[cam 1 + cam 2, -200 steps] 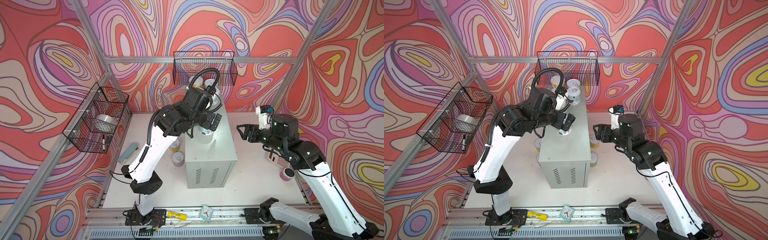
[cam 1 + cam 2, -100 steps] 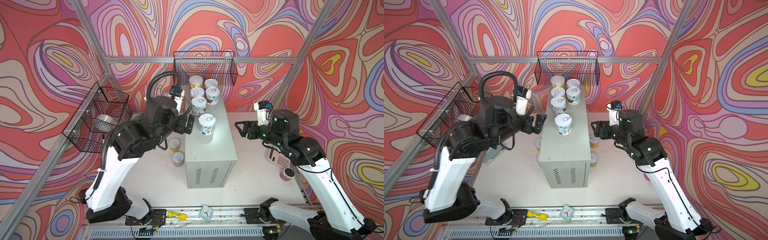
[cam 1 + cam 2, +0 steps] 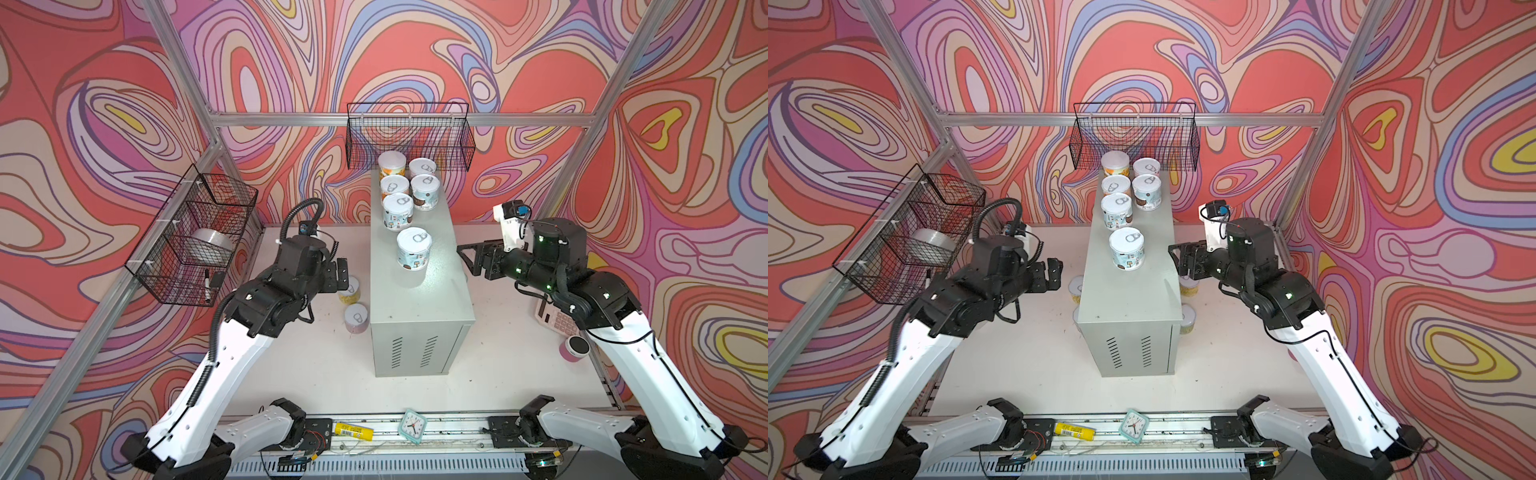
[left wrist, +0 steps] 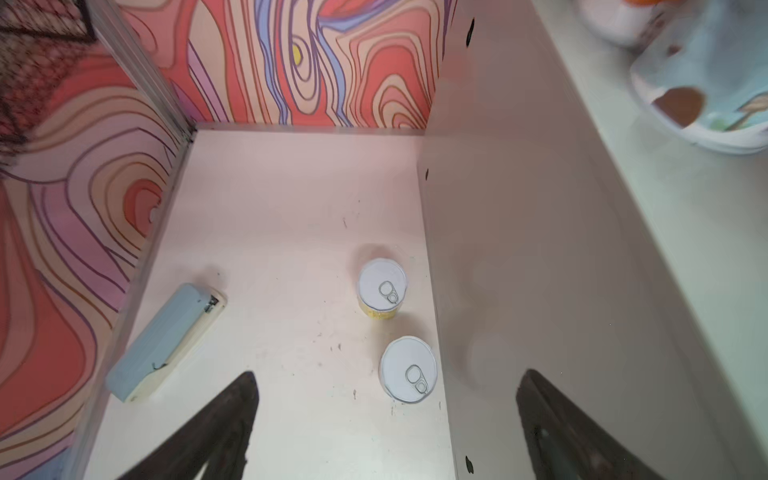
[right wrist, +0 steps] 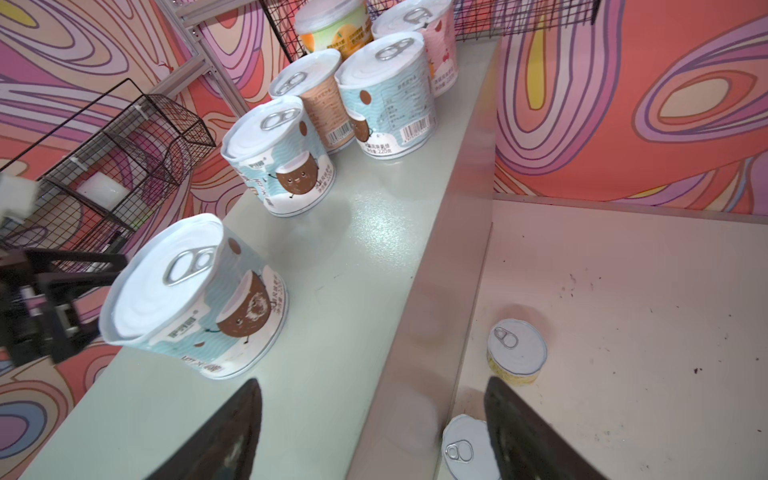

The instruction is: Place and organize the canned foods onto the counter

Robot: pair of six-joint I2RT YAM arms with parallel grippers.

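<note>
both my grippers are wide and empty. left gripper (image 3: 1048, 272) hangs over the desk (image 4: 270, 199) just off the left wall of the counter (image 3: 419, 303). in its wrist view the pink can (image 4: 408, 369) sits roughly between the fingers, with the yellow can (image 4: 382, 289) just beyond it. right gripper (image 3: 469, 259) is at the counter's right edge, above two more cans (image 5: 516, 351) on the desk by that wall. six cans stand on the counter top, bunched toward its back edge, and the half ahead of the front can (image 3: 413, 249) is bare. my read: next is a pick off the desk, left side. go straight down on the pink can. it's nearly against the wall, so keep the wall-side finger from scraping. close on the label below the rim and lift clear above the top before crossing. set it upright just ahead of the front can, in the same row, without bumping it. only one arm over the top at a time.
</note>
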